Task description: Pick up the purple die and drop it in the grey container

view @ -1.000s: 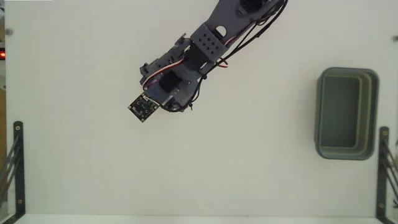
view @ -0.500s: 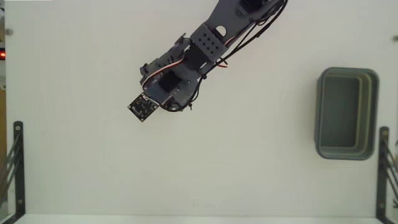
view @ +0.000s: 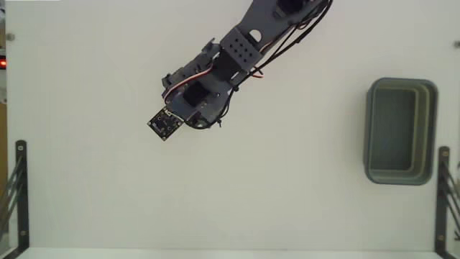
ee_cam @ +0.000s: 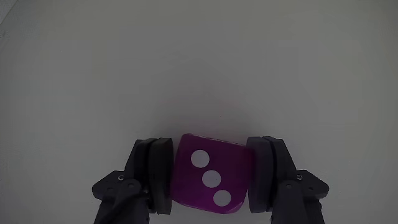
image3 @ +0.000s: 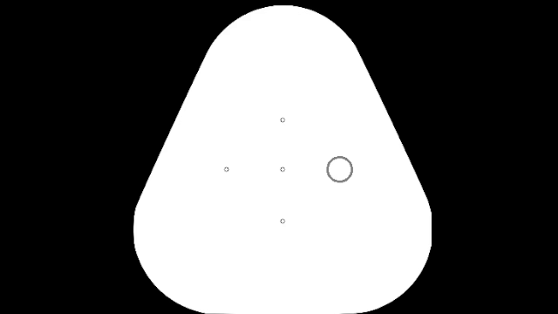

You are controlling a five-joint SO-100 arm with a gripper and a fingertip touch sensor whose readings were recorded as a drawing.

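**Die pinched between my pads**

My pincer (ee_cam: 211, 180) is clamped on the die (ee_cam: 211, 180): in the wrist view one dark pad (ee_cam: 157, 174) presses its left side and the other presses its right. The face turned to that camera shows three white dots in a slanting row. Pale worktop (ee_cam: 186, 68) fills the rest of that view, and I cannot tell whether the die touches it or hangs clear.

In the fixed view my arm (view: 241, 50) reaches in from the top edge toward the lower left, and the small black board (view: 164, 124) sits at its tip. The die is hidden under the arm there. The bin (view: 399, 131) stands well apart, at the right edge of the worktop, nothing showing inside
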